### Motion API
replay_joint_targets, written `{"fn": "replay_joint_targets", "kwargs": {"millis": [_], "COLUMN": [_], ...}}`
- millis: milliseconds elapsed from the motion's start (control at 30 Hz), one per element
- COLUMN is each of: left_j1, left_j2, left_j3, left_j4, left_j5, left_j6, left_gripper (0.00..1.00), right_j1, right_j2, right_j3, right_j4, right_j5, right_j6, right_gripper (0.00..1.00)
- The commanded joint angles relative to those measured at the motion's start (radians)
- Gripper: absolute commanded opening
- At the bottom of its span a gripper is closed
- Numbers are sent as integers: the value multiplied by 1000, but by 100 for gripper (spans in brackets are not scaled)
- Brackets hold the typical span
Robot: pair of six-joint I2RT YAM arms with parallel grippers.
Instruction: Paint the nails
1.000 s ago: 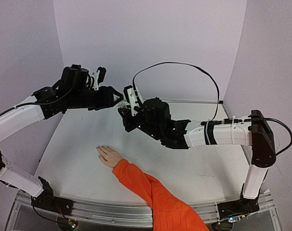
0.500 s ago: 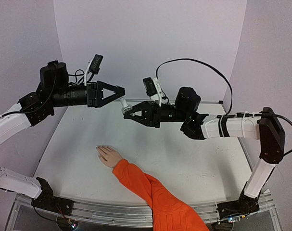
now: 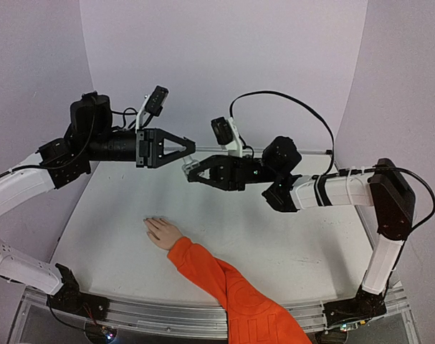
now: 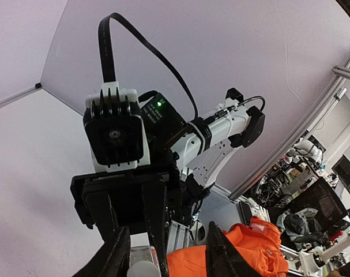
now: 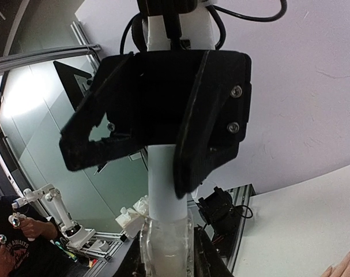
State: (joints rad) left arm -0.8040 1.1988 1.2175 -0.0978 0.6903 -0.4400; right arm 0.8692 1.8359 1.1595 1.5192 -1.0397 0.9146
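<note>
Both arms are up in the air over the far half of the white tabletop (image 3: 110, 215), tips almost nose to nose. The right gripper (image 3: 190, 172) reaches in from the right, its fingers clamped on a small white bottle (image 5: 166, 239), which sits snug between them in the right wrist view. A white cylindrical cap (image 5: 163, 179) rises straight off that bottle and runs up into the black jaws of the left gripper (image 3: 192, 149), which comes in level from the left, just above its partner. From the left wrist camera, the left fingers (image 4: 118, 257) stand a little apart, with a pale rounded shape right beside one of them, but it's hard to tell if they are actually biting on the cap or only flanking it. Down on the table, well apart from both grippers and nearer the front edge, lies the small pale flesh-coloured hand (image 3: 162, 232), flat, fingertips pointing to the far left, at the end of a bright orange sleeve (image 3: 217, 276). The nails (image 3: 148, 223) are out at those fingertips, too tiny to make out.
</note>
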Motion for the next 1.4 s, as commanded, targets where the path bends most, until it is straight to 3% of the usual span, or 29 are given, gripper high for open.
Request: {"fn": "replay_joint_targets", "kwargs": {"millis": [0,200,300,400,467,500,567,633,700,767,900,967,1033,1100,1267,1367], "left_j1": [-25,-27,-27,-28,-29,-31,-35,-40,-41,-41,-41,-39,-33,-18,11,11], "left_j2": [24,24,22,37,63,79,117,165,201,228,226,181,129,77,-23,-34], "left_j3": [47,39,41,67,99,120,171,217,242,270,291,251,194,136,20,-7], "left_j4": [55,51,29,-39,-97,-133,-217,-284,-304,-306,-297,-260,-209,-157,-33,48], "left_j5": [23,-21,-95,-200,-297,-372,-528,-631,-674,-661,-605,-578,-537,-480,-314,-198], "left_j6": [27,34,41,47,34,13,-55,-122,-162,-168,-132,-100,-76,-58,-13,-11], "left_gripper": [39,21,4,0,0,0,0,0,0,0,4,27,64,78,84,84], "right_j1": [-2,-13,-35,-50,-24,29,179,255,271,277,262,232,187,133,9,-20], "right_j2": [-18,-31,-57,-129,-188,-205,-156,-58,19,37,-49,-112,-153,-189,-239,-236], "right_j3": [48,27,-10,-45,-17,14,77,113,121,155,131,95,70,44,13,28], "right_j4": [184,182,152,-71,-402,-587,-727,-569,-292,-313,-506,-556,-614,-653,-663,-615], "right_j5": [1,44,97,248,547,855,1677,2111,2215,2124,1786,1579,1346,1117,474,218], "right_j6": [22,4,-38,-255,-500,-623,-808,-1057,-1335,-1351,-1139,-1060,-987,-928,-741,-633], "right_gripper": [0,0,0,0,0,0,0,0,0,0,0,0,0,0,0,0]}}
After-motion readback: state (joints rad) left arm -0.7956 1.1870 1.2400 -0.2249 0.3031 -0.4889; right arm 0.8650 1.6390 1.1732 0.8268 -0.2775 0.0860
